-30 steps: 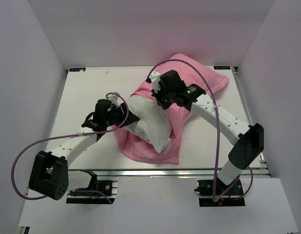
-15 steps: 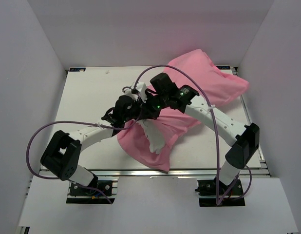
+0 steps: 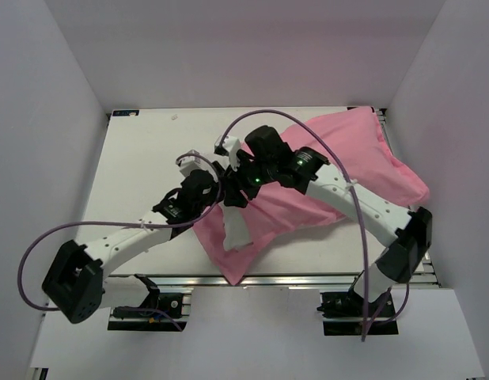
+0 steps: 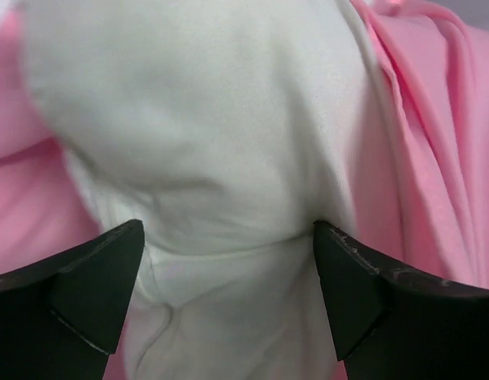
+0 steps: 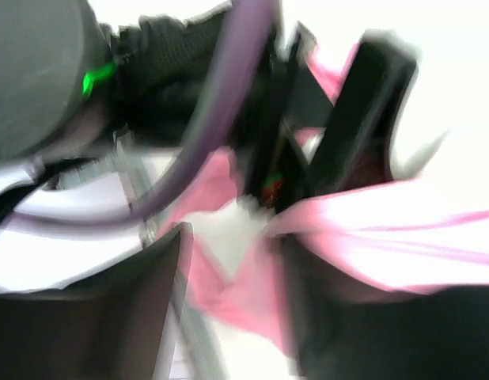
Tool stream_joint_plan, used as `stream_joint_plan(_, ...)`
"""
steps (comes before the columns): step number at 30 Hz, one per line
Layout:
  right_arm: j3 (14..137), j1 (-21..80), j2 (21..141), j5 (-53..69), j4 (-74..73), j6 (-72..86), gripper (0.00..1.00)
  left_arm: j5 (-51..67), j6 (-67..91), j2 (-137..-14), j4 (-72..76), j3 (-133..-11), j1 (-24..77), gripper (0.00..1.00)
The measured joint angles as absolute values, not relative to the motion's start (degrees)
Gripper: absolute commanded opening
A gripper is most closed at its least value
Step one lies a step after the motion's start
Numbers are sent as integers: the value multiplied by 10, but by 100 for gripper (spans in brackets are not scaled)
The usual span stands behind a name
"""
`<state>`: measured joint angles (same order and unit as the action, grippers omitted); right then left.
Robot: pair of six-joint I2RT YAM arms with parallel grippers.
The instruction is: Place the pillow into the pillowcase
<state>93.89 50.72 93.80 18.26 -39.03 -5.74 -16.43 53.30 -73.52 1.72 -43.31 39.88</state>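
In the overhead view the pillowcase (image 3: pixel 347 170) lay as a plump pink mass from the upper right of the desk (image 3: pixel 142 150) down toward the lower middle, and its right end reached over the desk's right edge. We saw only a wedge of the white pillow (image 3: pixel 235 231) at the sack's lower left end, with pink fabric covering the rest. Both arms met over that end. The left pincer (image 3: pixel 215 194) came in from the lower left and the right pincer (image 3: pixel 238 180) from the right, the two just beside each other.

From the left wrist we saw that pincer's two dark fingers (image 4: pixel 78 285) standing wide apart at the bottom corners of the frame. The white pillow bulged between them and filled the middle, with pink folds at both sides.

The right wrist view was badly blurred. Pink cloth ran between and across the dark fingers there, and a purple cable (image 5: pixel 221 103) crossed the upper half. We could not tell whether that pincer was clamped on the cloth or apart.
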Motion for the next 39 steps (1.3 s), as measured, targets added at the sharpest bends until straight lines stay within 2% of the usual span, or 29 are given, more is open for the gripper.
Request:
stream_joint_plan(1,926,514,921,177,-385,-44,72,-182,539,-717,-14,-433,399,98)
stream_joint_plan(2,915,523,902,170,-383,-39,87,-202,546,-695,-51,-434,399,98)
stream_joint_plan(3,905,529,883,150,-382,-37,89,-216,554,-668,-94,-434,399,98)
stream_joint_plan(9,920,517,849,75,-402,-35,89,-314,624,-502,-326,-452,404,98)
stream_joint_plan(15,1054,579,974,-27,-462,-45,89,-355,658,-466,-457,-448,388,98)
stream_joint_plan(23,1202,648,1174,-223,-515,-36,89,-363,663,-485,-517,-448,378,98)
stream_joint_plan(30,1192,639,1261,-378,-540,-27,89,-362,663,-470,-523,-447,378,98)
stream_joint_plan(35,1141,624,1266,-382,-524,-15,89,-361,663,-466,-525,-446,378,98)
stream_joint_plan(36,1126,618,1264,-375,-514,-14,84,-360,663,-464,-525,-445,378,98)
stream_joint_plan(37,1109,611,1264,-369,-503,-14,74,-360,663,-461,-525,-444,378,98)
stream_joint_plan(38,1096,604,1264,-364,-495,-14,50,-360,663,-458,-525,-442,378,98)
stream_joint_plan(39,1087,597,1264,-359,-490,-16,32,-360,663,-454,-525,-441,378,98)
